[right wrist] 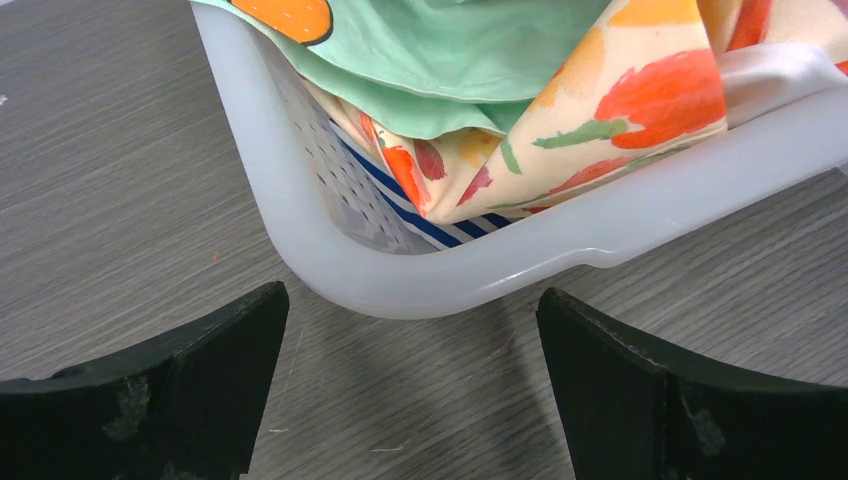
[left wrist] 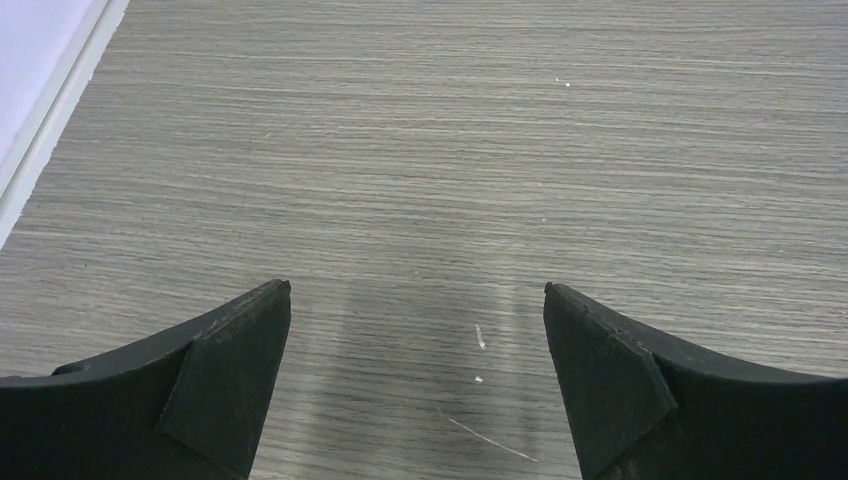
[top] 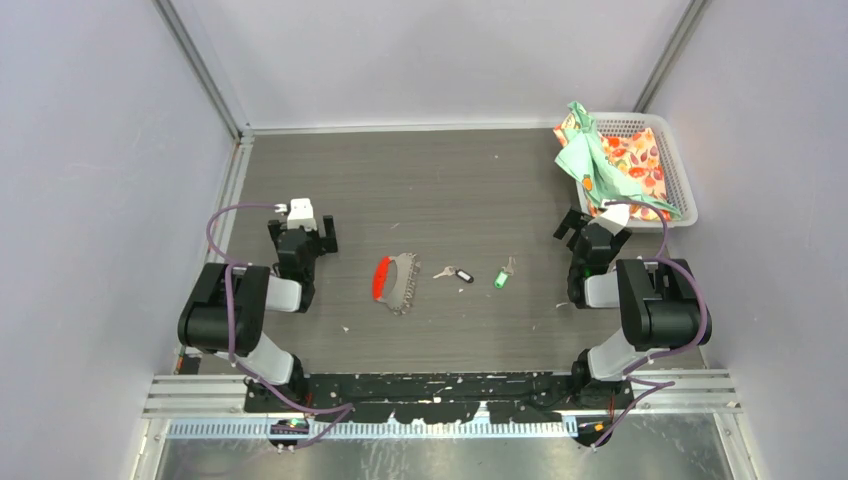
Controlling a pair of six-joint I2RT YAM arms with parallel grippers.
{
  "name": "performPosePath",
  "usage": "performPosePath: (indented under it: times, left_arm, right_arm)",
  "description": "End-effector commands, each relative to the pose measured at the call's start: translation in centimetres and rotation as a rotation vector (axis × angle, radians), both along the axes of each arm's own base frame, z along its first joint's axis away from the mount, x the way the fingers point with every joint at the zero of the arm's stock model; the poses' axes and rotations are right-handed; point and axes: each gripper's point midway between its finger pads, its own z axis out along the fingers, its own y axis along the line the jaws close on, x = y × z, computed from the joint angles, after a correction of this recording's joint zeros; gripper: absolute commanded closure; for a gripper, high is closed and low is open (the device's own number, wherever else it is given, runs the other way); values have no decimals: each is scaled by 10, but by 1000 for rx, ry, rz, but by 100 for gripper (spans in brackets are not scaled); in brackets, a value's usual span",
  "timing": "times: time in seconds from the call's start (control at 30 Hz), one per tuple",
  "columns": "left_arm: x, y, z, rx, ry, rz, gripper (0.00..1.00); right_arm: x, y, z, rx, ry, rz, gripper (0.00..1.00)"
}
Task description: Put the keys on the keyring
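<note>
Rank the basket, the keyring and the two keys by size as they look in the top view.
1. basket, by far the largest.
2. keyring, much smaller than the basket.
3. black-tag key and green-tag key: the smallest. They look alike in size, so they are not ranked against each other.

Left arm, right arm folded low; jaws wide (empty).

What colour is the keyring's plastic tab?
Red: the long plastic tab on the grey chain-like metal keyring, clearest in the top external view.
</note>
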Motion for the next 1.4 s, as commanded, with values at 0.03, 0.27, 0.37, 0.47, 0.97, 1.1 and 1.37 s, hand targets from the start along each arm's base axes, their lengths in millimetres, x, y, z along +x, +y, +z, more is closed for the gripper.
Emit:
performPosePath:
  times: [0.03,0.27,0.37,0.47,0.97,1.1,1.37]
  left_arm:
    - [5,1,11,9,-35,-6,0]
    - [5,0,12,8,-35,-6,0]
    - [5,0,11,7,-31,-10,0]
    - [7,0,16,-4,-27,-22,0]
    - [-32,-57,126,-41,353,-404,0]
    - [-49,-73,125,-73,438,-511,0]
    - [-60,-83,107,-111,604,-593,0]
  right_arm:
    - [3,0,10,8,-43,-3,0]
    - [4,0,10,8,-41,-2,0]
    - [3,0,10,8,-41,-3,0]
    - [-2,-9,21,8,-51,-68,0]
    - [22,131,141,417,-69,462,0]
    - [20,215,126,340,98,791,0]
    - [4,308,84,299,360,1196,0]
